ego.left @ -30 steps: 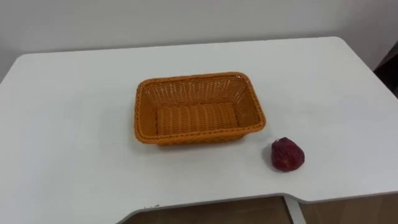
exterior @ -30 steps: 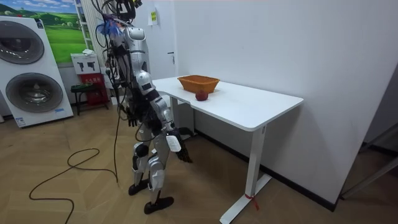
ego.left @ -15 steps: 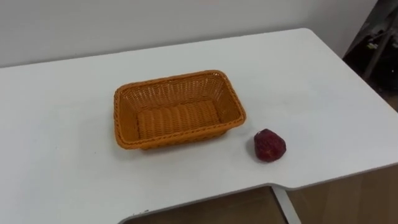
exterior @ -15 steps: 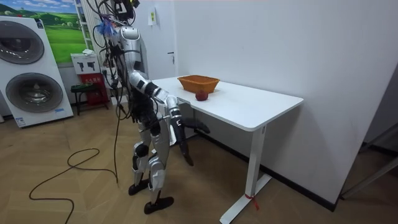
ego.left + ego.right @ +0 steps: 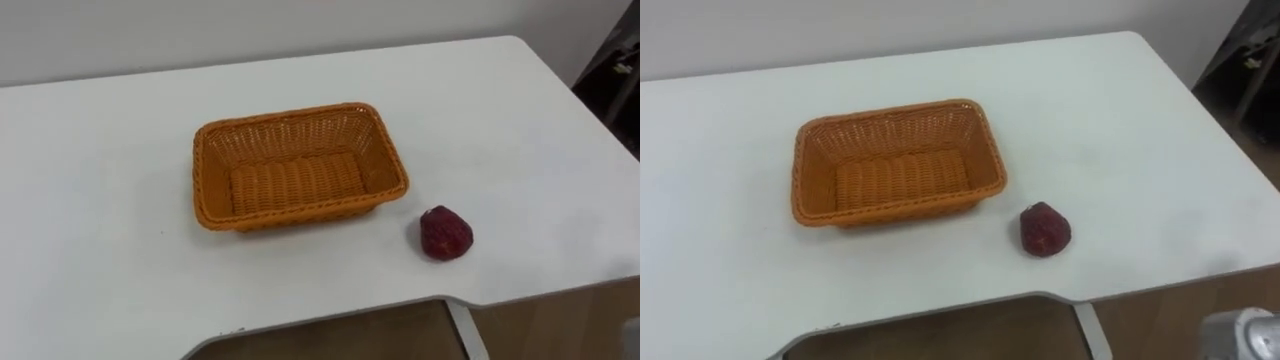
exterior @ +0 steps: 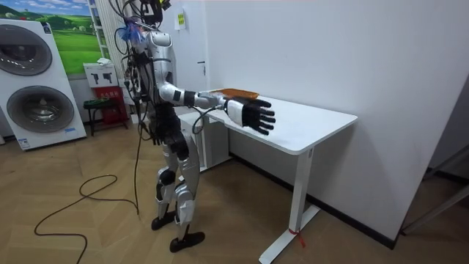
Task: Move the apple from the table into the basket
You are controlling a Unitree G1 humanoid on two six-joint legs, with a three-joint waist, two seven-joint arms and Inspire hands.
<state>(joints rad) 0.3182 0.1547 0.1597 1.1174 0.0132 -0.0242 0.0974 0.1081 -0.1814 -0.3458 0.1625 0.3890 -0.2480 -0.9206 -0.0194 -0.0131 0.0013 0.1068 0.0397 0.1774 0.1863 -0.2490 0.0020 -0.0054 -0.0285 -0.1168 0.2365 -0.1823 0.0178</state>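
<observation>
A dark red apple [image 5: 446, 234] lies on the white table [image 5: 100, 250], just off the front right corner of an empty orange wicker basket [image 5: 202, 180]. In the room view I stand at the table's long front edge, and my right hand [image 6: 253, 115] is stretched forward at table height, open with fingers spread, in front of the apple's place. A grey part of that arm [image 5: 1240, 338] shows at the lower right of the right eye view, well short of the apple [image 5: 1045, 229]. My left hand [image 6: 152, 134] hangs by my hip.
The table's front edge has a curved cut-out [image 5: 330, 330] below the basket. A white wall runs behind the table. Washing machines [image 6: 33, 81] stand far off at the room view's left.
My right arm has swung up from hanging by my leg to reaching forward at table height. The eye view has shifted slightly; apple and basket have not moved.
</observation>
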